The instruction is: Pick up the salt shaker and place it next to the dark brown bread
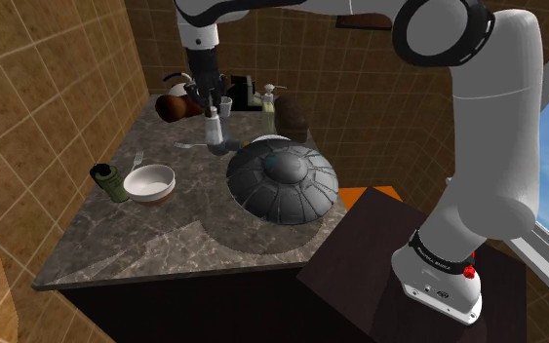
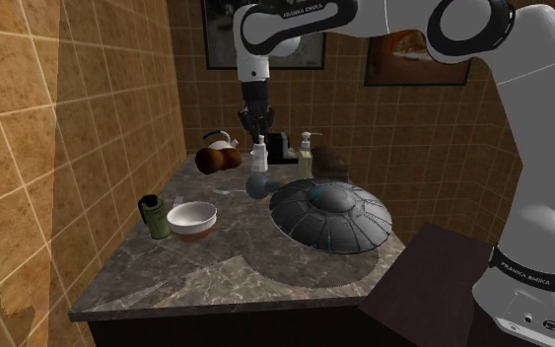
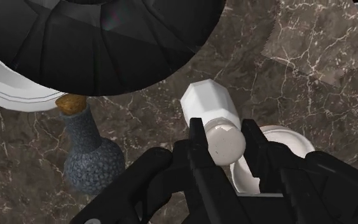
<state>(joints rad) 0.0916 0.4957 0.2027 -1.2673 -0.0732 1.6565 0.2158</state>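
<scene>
Marble counter [image 1: 165, 244] in a tiled corner. The gripper [image 3: 225, 140], pointing down over the counter's far end, is clenched on the white salt shaker [image 3: 208, 105]: both fingers press its sides just under the rounded cap, and its faceted body points toward the stone. Whether its base touches the counter cannot be told. Just beside the shaker lies a speckled blue-grey vase [image 3: 87, 159], its neck stopped with a cork [image 3: 70, 102]. The dark brown bread [image 2: 331, 160] lies at the back wall, to the second exterior view's right of the shaker, with a pump bottle [image 2: 307, 156] beside it. A large dark ribbed dome [image 1: 282, 180] sits over a white plate [image 3: 6, 86]. Nearer the front, a white bowl [image 1: 150, 182] shows a plain white inside; a fork [image 1: 137, 157] and a green canister [image 1: 108, 181] are just beside it.
</scene>
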